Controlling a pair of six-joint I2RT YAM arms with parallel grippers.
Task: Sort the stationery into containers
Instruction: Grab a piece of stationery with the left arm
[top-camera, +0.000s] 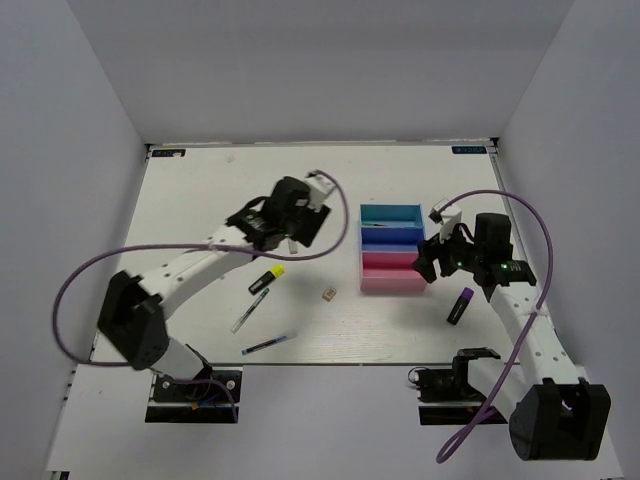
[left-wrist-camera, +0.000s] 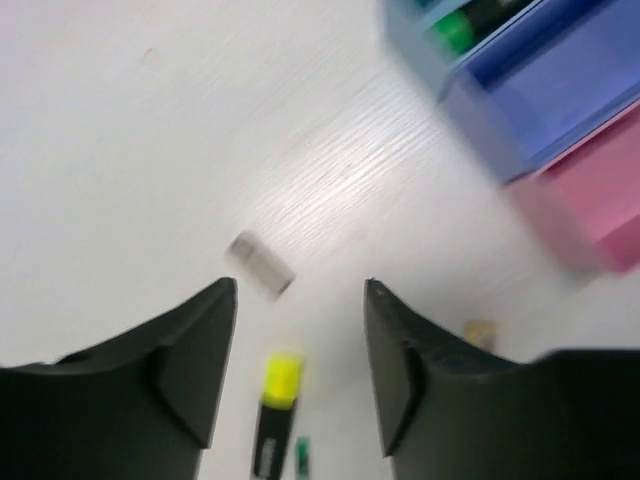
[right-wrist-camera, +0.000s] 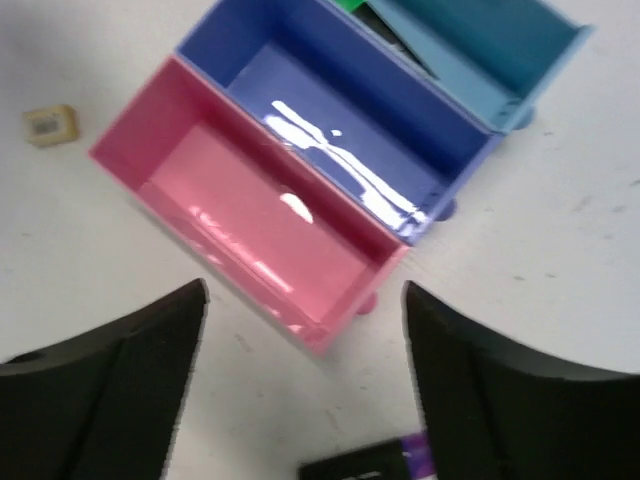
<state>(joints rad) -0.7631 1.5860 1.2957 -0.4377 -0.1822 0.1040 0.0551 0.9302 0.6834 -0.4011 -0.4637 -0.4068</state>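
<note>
Right gripper (right-wrist-camera: 306, 290) — wide open, empty — risks clipping the purple-capped marker (right-wrist-camera: 380, 465) just behind its jaws, rolling it away.

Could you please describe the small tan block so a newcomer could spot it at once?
Find the row of three trays at the centre; the pink tray is its near end. On the bare table just left of it lies the tan block. It is small and squat, while the yellow-capped marker and pens further left are long and thin.
</note>
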